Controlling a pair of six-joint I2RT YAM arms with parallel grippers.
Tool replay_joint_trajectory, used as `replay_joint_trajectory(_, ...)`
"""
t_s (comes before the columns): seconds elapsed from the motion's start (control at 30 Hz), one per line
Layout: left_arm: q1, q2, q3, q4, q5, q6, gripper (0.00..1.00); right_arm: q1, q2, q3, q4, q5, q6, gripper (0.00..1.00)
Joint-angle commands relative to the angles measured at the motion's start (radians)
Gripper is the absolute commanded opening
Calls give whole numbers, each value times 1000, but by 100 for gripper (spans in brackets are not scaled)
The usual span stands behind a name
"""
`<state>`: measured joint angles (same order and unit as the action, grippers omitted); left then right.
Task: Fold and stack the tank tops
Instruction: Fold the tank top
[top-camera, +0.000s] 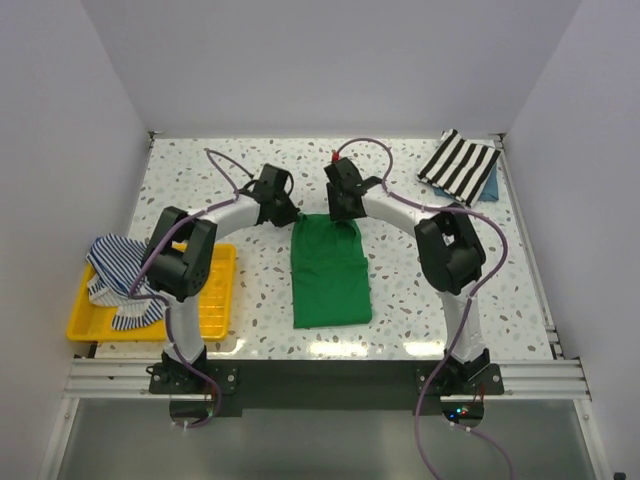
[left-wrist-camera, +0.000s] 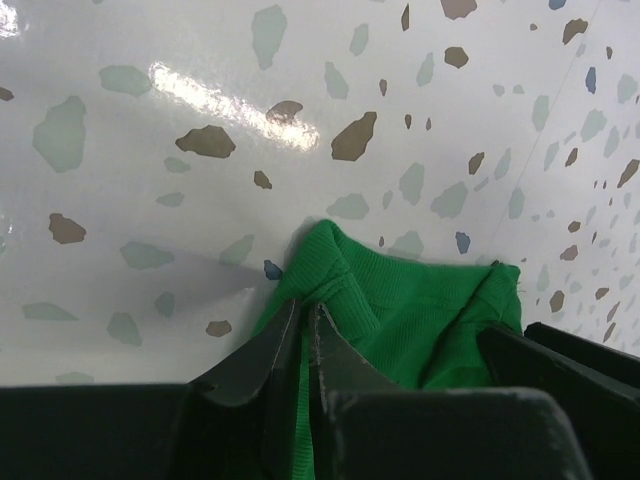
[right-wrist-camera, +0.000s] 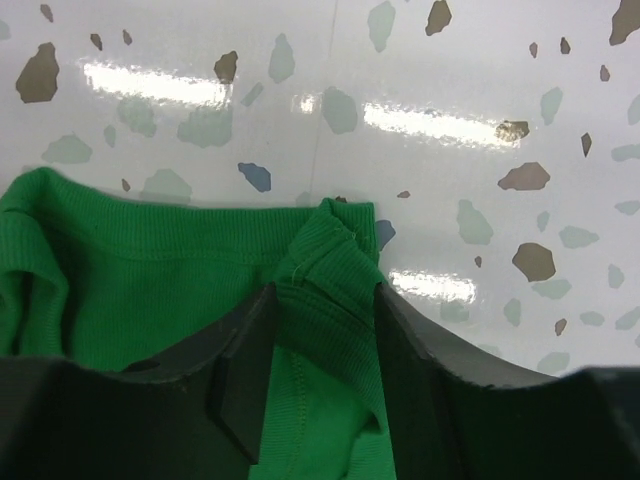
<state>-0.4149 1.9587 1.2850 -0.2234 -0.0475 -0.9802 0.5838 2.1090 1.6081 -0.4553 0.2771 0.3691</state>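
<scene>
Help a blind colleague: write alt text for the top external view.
The left pincer grips and the right pincer is closing on the far edge of a green tank top lying mid-table. A striped tank top is heaped over a yellow tray at left.

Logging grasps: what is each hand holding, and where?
Only one holds the green top: left hand pinches its far-left corner, right hand is closing on its far-right corner.
</scene>
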Motion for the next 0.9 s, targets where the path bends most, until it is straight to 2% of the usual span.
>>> replay_joint_trajectory(0.0,-5,16,37,56,1,11,12,-22,19,59,-13,-29,21,45)
replay_joint_trajectory(0.1,-9,43,50,50,-6,14,12,-35,32,65,-16,-41,45,34)
replay_joint_trajectory(0.2,-9,49,51,42,-15,12,12,-39,37,72,-22,-42,54,29)
replay_joint_trajectory(0.23,-9,49,51,39,-26,11,12,-42,39,81,-26,-35,66,23)
replay_joint_trajectory(0.33,-9,45,48,33,-43,9,12,-44,42,107,-69,10,91,12)
replay_joint_trajectory(0.37,-9,42,47,27,-49,6,12,-44,43,113,-89,25,109,6)
replay_joint_trajectory(0.43,-9,34,42,27,-64,2,12,-44,46,143,-124,88,126,0)
replay_joint_trajectory(0.63,-9,29,42,13,-100,-11,13,-44,92,214,-221,214,191,0)
replay_joint_trajectory(0.87,-9,46,56,18,-106,-15,13,-42,187,291,-259,257,260,0)
